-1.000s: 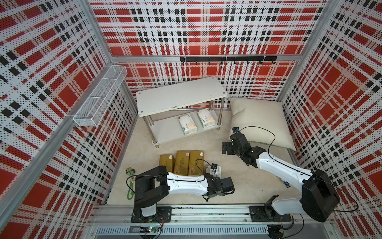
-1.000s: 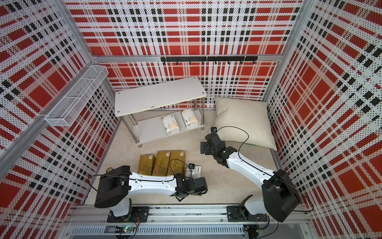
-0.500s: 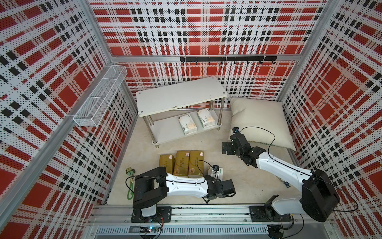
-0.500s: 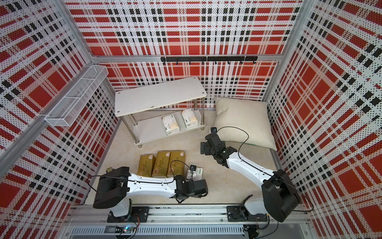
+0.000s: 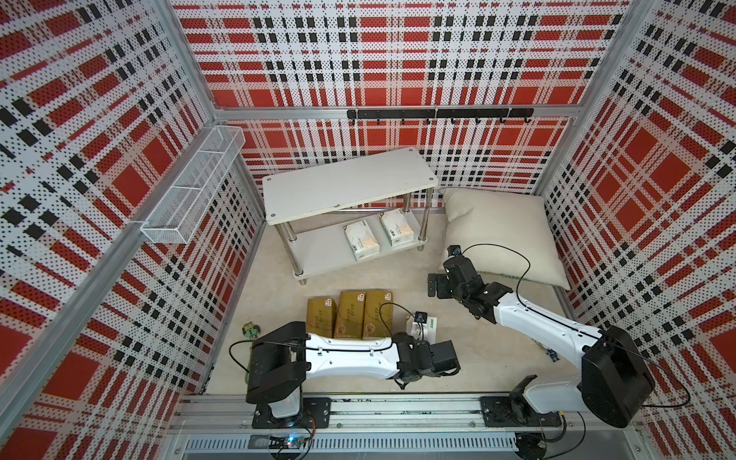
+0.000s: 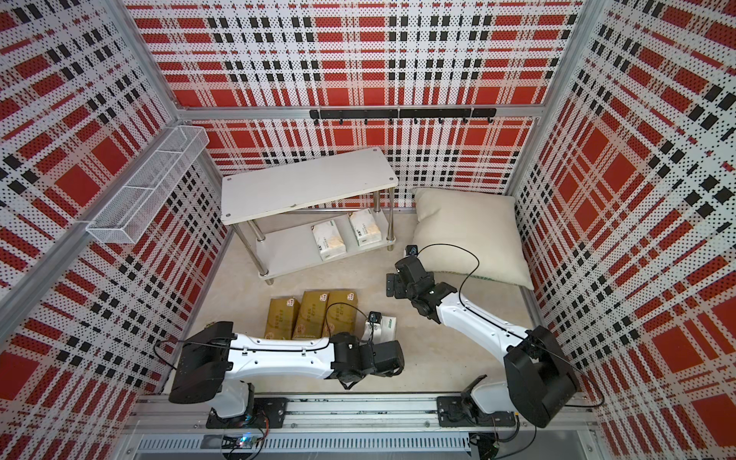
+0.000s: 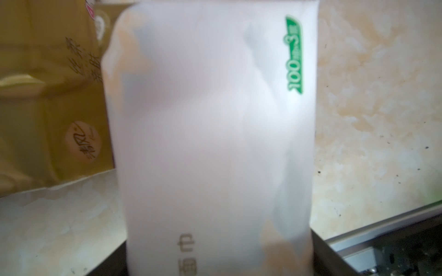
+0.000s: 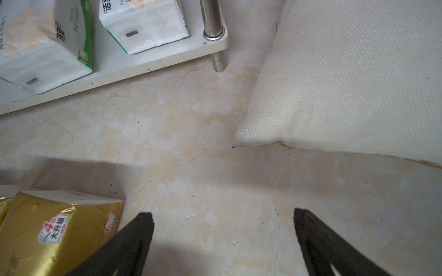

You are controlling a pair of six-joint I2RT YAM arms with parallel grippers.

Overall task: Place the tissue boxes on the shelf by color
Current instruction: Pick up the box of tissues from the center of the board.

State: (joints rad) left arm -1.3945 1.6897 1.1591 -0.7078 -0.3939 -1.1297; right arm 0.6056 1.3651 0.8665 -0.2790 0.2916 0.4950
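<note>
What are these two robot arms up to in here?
They are sorting tissue packs onto the shelf by color. Two white packs sit on its lower board. The left claw is lifting the third white pack off the floor. Three gold packs wait beside it. The right claw hangs open above the floor, holding nothing.

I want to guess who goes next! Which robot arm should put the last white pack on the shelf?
Probably the left. The left gripper has already closed on the white pack and is lifting it off the floor. The right gripper is open, empty, over bare floor nearer the shelf.
</note>
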